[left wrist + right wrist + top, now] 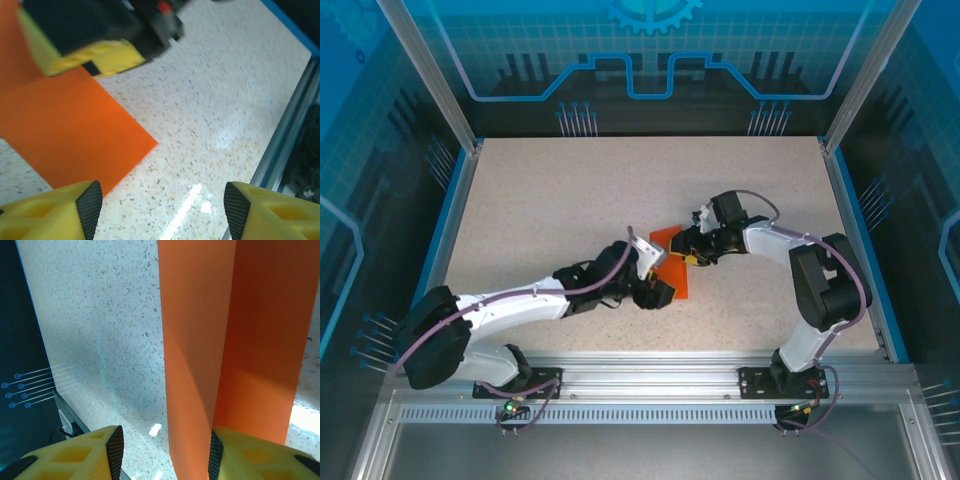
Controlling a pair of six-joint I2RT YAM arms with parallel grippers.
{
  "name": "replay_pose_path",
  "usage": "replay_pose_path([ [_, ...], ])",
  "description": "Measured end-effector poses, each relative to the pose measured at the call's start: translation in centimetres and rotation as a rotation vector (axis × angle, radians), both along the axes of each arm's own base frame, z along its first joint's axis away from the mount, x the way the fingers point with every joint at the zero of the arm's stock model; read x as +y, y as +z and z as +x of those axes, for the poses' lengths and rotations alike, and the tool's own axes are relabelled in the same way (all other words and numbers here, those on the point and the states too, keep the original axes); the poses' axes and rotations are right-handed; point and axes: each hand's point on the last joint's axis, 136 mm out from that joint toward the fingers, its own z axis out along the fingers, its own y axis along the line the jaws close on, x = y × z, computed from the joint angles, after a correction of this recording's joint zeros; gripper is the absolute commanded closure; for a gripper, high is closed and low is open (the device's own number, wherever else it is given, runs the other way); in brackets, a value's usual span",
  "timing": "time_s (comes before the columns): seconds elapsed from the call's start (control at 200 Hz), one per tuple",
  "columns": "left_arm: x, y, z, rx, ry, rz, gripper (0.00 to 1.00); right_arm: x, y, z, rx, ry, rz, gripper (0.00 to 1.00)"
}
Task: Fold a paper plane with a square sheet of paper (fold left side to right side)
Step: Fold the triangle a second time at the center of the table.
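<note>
The square sheet of paper [676, 277] is bright orange and lies mid-table between both grippers, partly folded, with one flap raised. In the left wrist view the paper [75, 130] lies flat to the left, one corner pointing right. My left gripper [157, 200] is open over bare table, its left pad at the sheet's near edge; from above, the left gripper [660, 292] sits at the sheet's near-left side. My right gripper [164, 450] is open, and the raised flap [200, 340] stands between its fingers, against the right pad. From above, the right gripper [692, 255] is at the sheet's right edge.
The speckled table [570, 200] has free room to the left, back and right of the paper. A blue rail [285, 140] edges the table on the right. Aluminium posts [430, 80] and blue walls enclose the cell.
</note>
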Motion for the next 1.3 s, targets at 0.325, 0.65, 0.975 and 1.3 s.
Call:
replay_pose_path([
  [0.325,-3.4,-3.7,-0.5,-0.097,-0.031,0.246,0.21,0.0,-0.3,0.1,0.031,-0.01,-0.006,0.52],
  [0.65,-4.5,-6.6,1.7,-0.158,0.051,0.453,0.2,0.0,-0.1,0.2,0.031,-0.017,-0.007,0.52],
  [0.975,-3.6,-8.1,2.9,-0.195,0.1,0.573,0.39,-0.1,-0.4,0.2,0.038,-0.019,-0.013,0.52],
  [1.3,-3.3,-8.0,3.2,-0.201,0.118,0.581,0.88,-0.5,-0.9,-0.2,0.062,-0.025,-0.048,0.52],
])
